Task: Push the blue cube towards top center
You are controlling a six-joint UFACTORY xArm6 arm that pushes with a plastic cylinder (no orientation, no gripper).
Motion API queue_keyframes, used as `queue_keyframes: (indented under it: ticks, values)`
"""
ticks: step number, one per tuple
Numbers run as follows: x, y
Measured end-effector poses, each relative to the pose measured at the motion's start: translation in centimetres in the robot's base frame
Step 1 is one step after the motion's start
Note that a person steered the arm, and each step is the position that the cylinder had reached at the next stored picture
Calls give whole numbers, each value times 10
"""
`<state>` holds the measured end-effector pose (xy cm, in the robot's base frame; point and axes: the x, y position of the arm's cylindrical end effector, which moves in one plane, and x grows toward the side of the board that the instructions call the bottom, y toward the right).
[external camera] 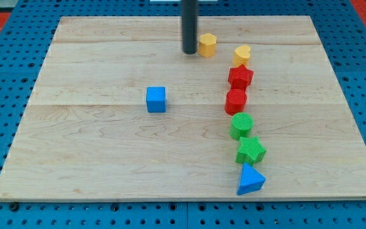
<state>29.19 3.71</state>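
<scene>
1. Pushing from the present position would be a mistake: my tip (189,52) is set down near the top centre of the pale wooden board (75,159), on the far side of the small blue plastic cube (156,100), so a straight approach would drive the cube toward the view's bottom, away from the goal.

2. A second risk is judged to lie in the detour. The yellow hexagonal block (207,45) stands just beside the tip on the view's right, and it could be knocked if the rod is swung round that way (a route by the view's left looks open).

3. An off-centre contact is also to be feared: a cube struck near a corner is likely to turn and slide aside rather than travel straight up the board.

4. No pincer is fitted; the arm ends in a plain dark rod, so nothing is there to be spread, closed or clamped, and nothing is held.

5. The blue cube is placed left of the board's centre, well apart from the tip, below it and somewhat to the view's left. It stands alone, touching nothing.

6. The column of blocks on the view's right (yellow heart-like block (242,54), red ones, green ones, blue triangular block (251,180)) lies well clear of the cube's intended path.
</scene>
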Motion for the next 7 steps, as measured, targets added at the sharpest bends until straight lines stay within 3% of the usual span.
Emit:
queue_keyframes:
  ticks: [1,2,3,5,6,7]
  values:
    - [-14,49]
    - [-25,50]
    - [-17,-32]
    - [88,-163]
    - [170,-181]
    - [217,-157]
